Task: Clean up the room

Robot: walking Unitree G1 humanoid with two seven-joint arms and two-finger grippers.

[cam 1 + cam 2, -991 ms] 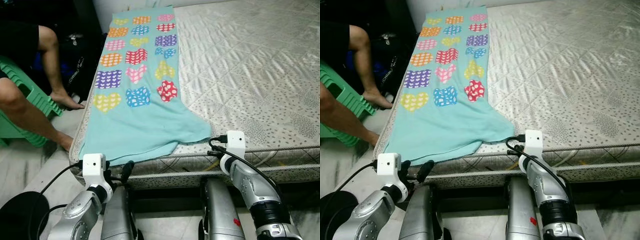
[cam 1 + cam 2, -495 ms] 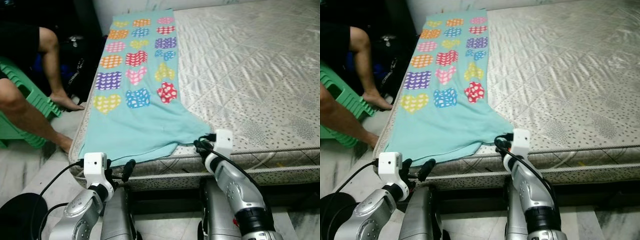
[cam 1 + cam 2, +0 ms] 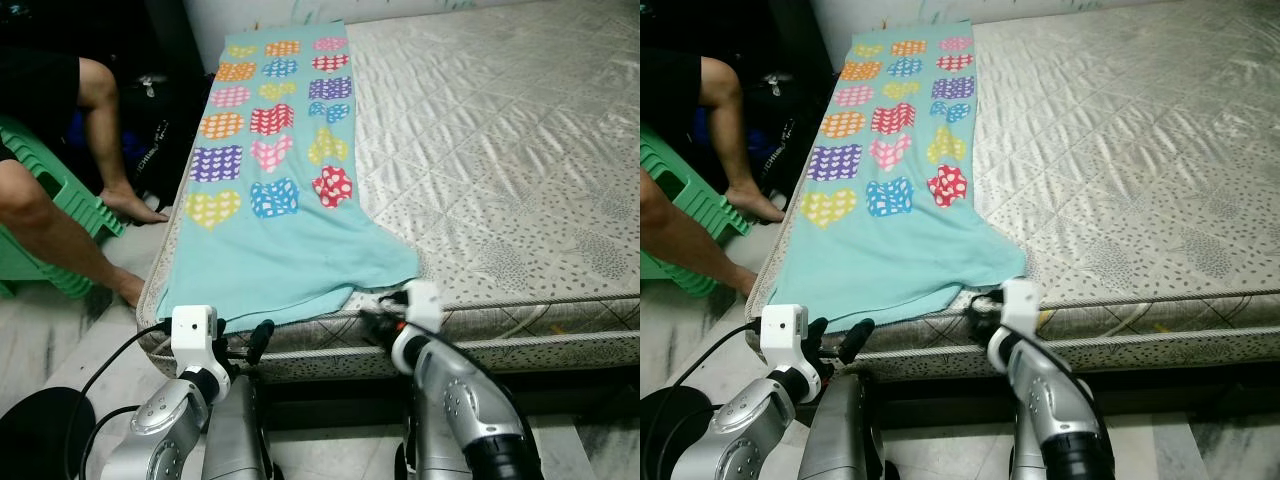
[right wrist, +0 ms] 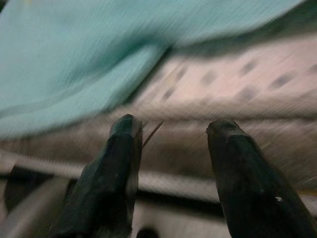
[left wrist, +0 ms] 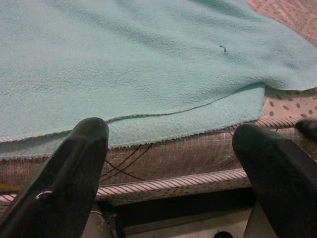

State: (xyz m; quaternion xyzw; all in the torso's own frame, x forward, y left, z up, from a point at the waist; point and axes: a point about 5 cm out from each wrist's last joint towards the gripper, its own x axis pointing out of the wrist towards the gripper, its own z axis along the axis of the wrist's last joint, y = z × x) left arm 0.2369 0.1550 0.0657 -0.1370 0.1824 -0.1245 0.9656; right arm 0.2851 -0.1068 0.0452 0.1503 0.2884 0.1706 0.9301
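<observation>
1. Teal blanket (image 3: 275, 200) with rows of coloured patterned hearts, spread along the left side of a bare quilted mattress (image 3: 500, 150); runs from the top centre of the frame down to the lower left, near hem draped just over the mattress edge.
2. Near right corner of the blanket ends in a point at lower centre, lying on the dotted mattress border just above the piped edge.
3. Left hand (image 3: 240, 345) at lower left, low against the mattress side, just under the blanket's hanging hem; fingers (image 5: 74, 168) spread wide apart in the left wrist view, gripping nothing, teal fleece and striped piping between them.
4. Right hand (image 3: 375, 318) at lower centre, pressed close to the mattress edge right beside the blanket's near corner; silver arm reaching up to it from the bottom of the frame.
5. In the right wrist view, blurred: two black fingers (image 4: 116, 163) parted with a clear gap, holding nothing, teal cloth just beyond the tips and dotted mattress fabric between them.
6. Cannot tell whether the right fingertips touch the blanket.
7. At upper left, a person's bare legs (image 3: 60, 220) beside a green plastic stool (image 3: 45, 200), one foot on the floor close to the bed's left edge.
8. At the bottom left corner, a dark round object (image 3: 40, 435) on the pale floor, a black cable leading toward the left arm.
</observation>
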